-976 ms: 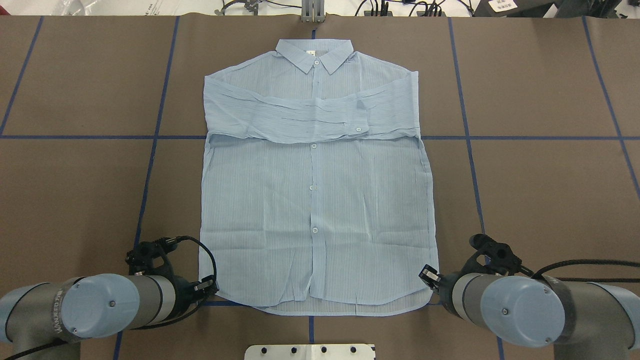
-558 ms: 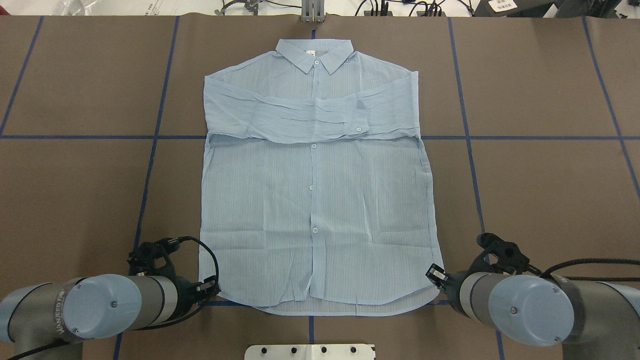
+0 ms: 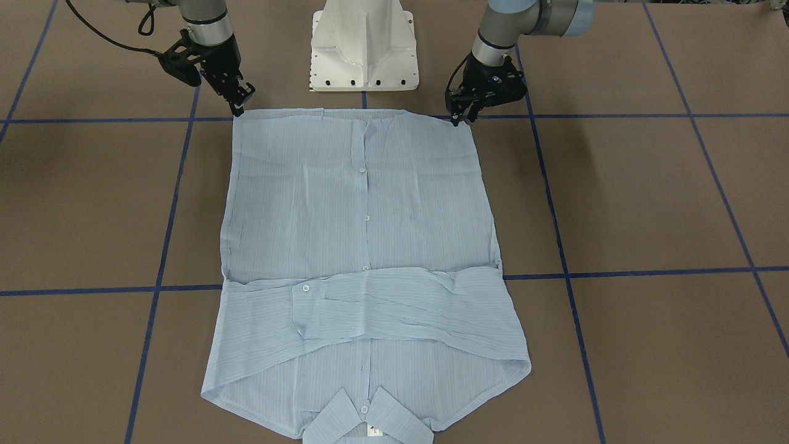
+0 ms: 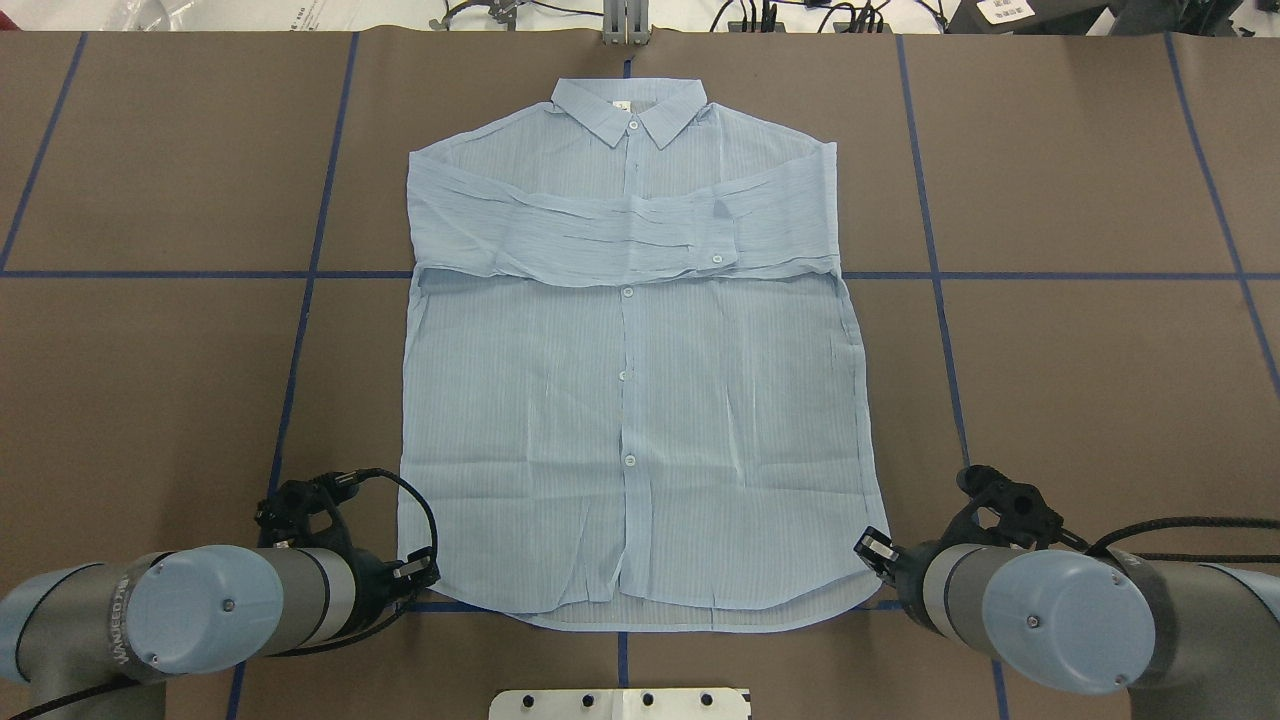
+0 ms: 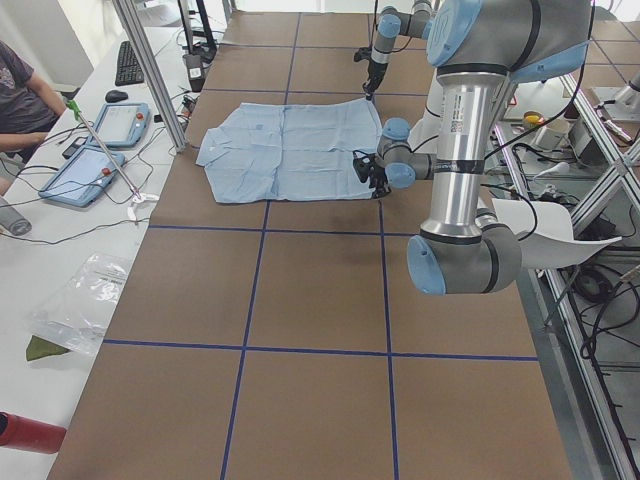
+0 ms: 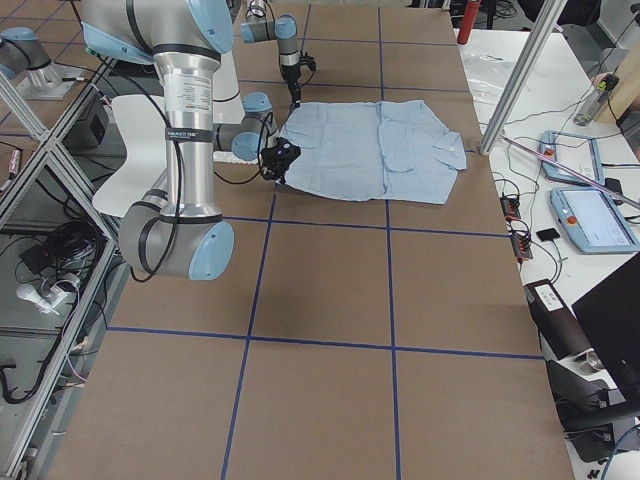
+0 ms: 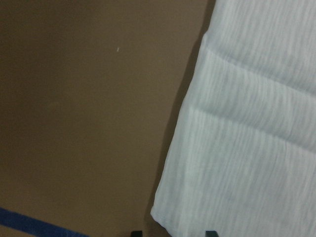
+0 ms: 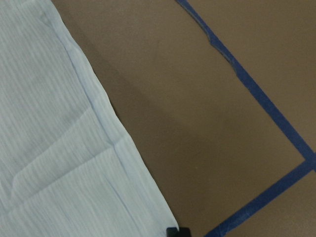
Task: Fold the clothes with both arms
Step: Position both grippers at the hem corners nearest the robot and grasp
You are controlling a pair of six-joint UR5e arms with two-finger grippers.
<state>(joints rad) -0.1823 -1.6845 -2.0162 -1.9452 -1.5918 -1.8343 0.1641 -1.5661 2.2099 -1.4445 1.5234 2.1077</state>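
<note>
The pale blue striped shirt (image 4: 630, 400) lies flat and buttoned, collar at the far side, with both sleeves folded across the chest (image 3: 382, 302). Its hem faces the robot. My left gripper (image 3: 460, 117) is low at the hem's corner. In the left wrist view its two fingertips (image 7: 133, 232) stand apart, on either side of the shirt's corner (image 7: 168, 222), so it is open. My right gripper (image 3: 239, 106) touches the other hem corner. In the right wrist view its tips (image 8: 177, 231) sit together at the very corner of the cloth (image 8: 163, 217).
The brown table (image 4: 1080, 400) carries a grid of blue tape lines (image 4: 300, 330). The white pedestal base (image 3: 363, 49) stands just behind the hem. A person sits beside tablets (image 5: 90, 150) off the far side. A metal post (image 6: 520, 75) rises near the collar end.
My right gripper has slid a little outward to the right, and the hem corner on that side has spread out with it. The left gripper has hardly moved.
</note>
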